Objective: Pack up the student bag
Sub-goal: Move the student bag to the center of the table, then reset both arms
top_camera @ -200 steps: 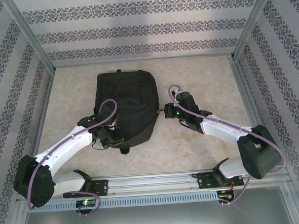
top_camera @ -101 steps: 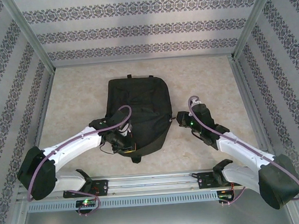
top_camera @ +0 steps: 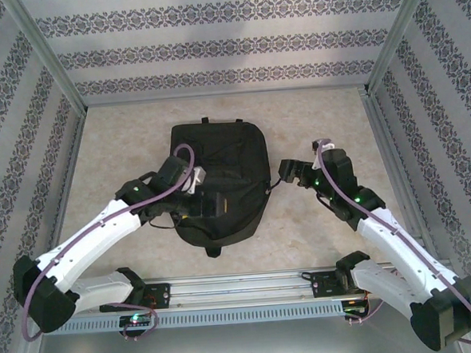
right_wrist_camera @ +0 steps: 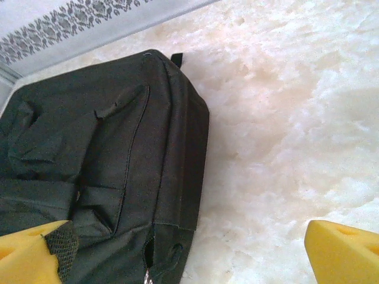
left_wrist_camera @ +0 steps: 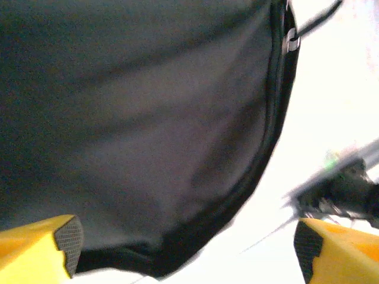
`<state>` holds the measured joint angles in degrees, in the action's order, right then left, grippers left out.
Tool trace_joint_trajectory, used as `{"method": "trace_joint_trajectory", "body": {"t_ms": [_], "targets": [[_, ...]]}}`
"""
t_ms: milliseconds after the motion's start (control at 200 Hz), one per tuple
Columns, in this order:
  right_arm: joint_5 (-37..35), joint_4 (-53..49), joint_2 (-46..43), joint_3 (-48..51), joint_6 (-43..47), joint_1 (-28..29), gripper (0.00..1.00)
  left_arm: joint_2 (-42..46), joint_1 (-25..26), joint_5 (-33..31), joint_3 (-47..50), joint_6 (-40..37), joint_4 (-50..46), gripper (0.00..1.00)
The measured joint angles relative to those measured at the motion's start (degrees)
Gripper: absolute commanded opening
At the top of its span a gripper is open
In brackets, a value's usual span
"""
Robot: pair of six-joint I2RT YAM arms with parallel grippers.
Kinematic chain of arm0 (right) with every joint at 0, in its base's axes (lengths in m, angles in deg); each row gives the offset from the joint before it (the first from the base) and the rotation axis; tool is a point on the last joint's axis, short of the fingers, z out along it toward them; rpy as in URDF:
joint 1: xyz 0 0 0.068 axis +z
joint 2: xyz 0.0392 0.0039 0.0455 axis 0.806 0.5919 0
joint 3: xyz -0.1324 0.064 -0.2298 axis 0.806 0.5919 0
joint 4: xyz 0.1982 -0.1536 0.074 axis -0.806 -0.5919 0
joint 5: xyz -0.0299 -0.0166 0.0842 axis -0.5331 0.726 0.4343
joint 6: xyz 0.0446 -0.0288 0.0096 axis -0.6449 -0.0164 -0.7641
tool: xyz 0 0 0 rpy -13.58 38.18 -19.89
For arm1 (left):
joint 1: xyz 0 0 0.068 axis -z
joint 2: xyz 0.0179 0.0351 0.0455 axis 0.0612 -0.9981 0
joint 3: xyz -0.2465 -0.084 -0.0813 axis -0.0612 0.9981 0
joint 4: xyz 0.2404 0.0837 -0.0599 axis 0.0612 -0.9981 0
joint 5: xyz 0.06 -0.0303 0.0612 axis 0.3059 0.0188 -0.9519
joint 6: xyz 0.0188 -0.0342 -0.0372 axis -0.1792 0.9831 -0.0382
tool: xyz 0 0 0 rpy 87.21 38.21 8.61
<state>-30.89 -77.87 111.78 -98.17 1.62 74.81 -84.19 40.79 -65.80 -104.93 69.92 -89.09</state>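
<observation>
Centre of the pale surface [top_camera: 320, 123]: one student bag [top_camera: 230, 157], black, lying flat, rounded end toward the arm bases, with a small loop [top_camera: 214, 251] at that end. Left end effector [left_wrist_camera: 186, 251] hangs over the bag's near-left part, fingers wide apart, nothing clamped. Its arm covers the bag's left edge from above. Right end effector [right_wrist_camera: 189, 248] sits just beside the bag's right edge, fingers also spread, gripping nothing. Left wrist view is blurred; a zip pull [left_wrist_camera: 290, 40] barely reads. Right wrist view cuts the bag off at left and bottom. Two arms, two end effectors. Patterned walls [top_camera: 227, 45] on three sides.
</observation>
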Motion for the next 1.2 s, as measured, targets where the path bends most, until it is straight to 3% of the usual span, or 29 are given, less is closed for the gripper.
{"method": "trace_joint_trajectory", "body": {"t_ms": [25,180,280,395,480,605,834,934,1054,1199], "targets": [[-0.22,-1.25,0.31,-1.16,0.37,-0.02,0.98,0.66,-0.61,-2.16,-0.37,-0.72,0.0,1.0],[-0.28,-1.18,-1.51,-1.03,3.17,-1.31,0.98,4.63,-3.72,-15.72,-0.9,-4.26,-0.52,1.0],[-3.48,2.69,-5.92,3.08,5.09,-1.51,0.98,5.73,-4.46,-28.35,-0.52,-9.11,0.35,1.0],[-10.29,7.82,-7.08,6.91,7.61,-1.6,0.98,9.27,-6.47,-43.47,6.71,-17.75,9.05,1.0],[-14.05,12.79,-5.14,9.99,11.54,-1.9,0.98,13.6,-9.16,-49.07,17.03,-24.94,20.26,1.0],[-17.94,21.75,-1.88,16.52,16.85,-2.84,0.98,20.7,-15.15,-48.19,31.8,-32.44,33.51,1.0],[-17.84,31.74,8.48,18.58,23.28,-10.08,0.98,19.67,-29.88,-40.94,39.8,-36.0,46.42,1.0],[-16.31,34.77,12.9,18.56,23.19,-13.86,0.98,17.09,-33.18,-38.58,43.12,-35.71,53.68,1.0],[-15.67,37.77,18.4,18.51,21.99,-17.14,0.98,16.31,-35.74,-36.59,53.29,-33.38,69.02,1.0],[-13.42,44.06,24.11,18.49,21.77,-19.19,0.98,10.71,-38.45,-40.04,59.21,-25.33,80.85,1.0]]}}
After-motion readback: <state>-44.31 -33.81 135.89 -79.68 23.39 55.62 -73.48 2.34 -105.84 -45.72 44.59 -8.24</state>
